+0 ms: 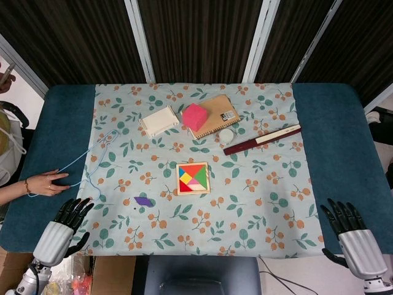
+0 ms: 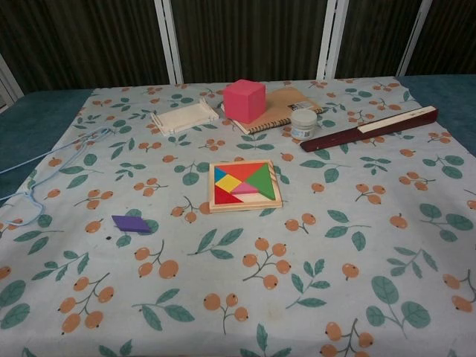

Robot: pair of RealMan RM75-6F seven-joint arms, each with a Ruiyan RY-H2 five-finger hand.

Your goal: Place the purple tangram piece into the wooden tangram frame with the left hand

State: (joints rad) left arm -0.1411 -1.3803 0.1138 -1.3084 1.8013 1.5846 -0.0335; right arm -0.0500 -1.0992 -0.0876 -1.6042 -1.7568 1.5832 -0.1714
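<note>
The purple tangram piece (image 1: 143,201) (image 2: 131,223) lies flat on the floral cloth, left of the wooden tangram frame (image 1: 193,178) (image 2: 245,186). The frame holds several coloured pieces. My left hand (image 1: 63,228) hovers at the table's near left corner, fingers spread, holding nothing, well left and nearer than the purple piece. My right hand (image 1: 350,230) is at the near right corner, fingers apart and empty. Neither hand shows in the chest view.
A pink cube (image 1: 194,116) sits on a brown notebook (image 1: 215,115), with a white stand (image 1: 159,121), a small white jar (image 1: 226,135) and a dark red-and-white case (image 1: 262,139) at the back. A blue cord (image 1: 92,157) runs at the left, by a person's hand (image 1: 43,183).
</note>
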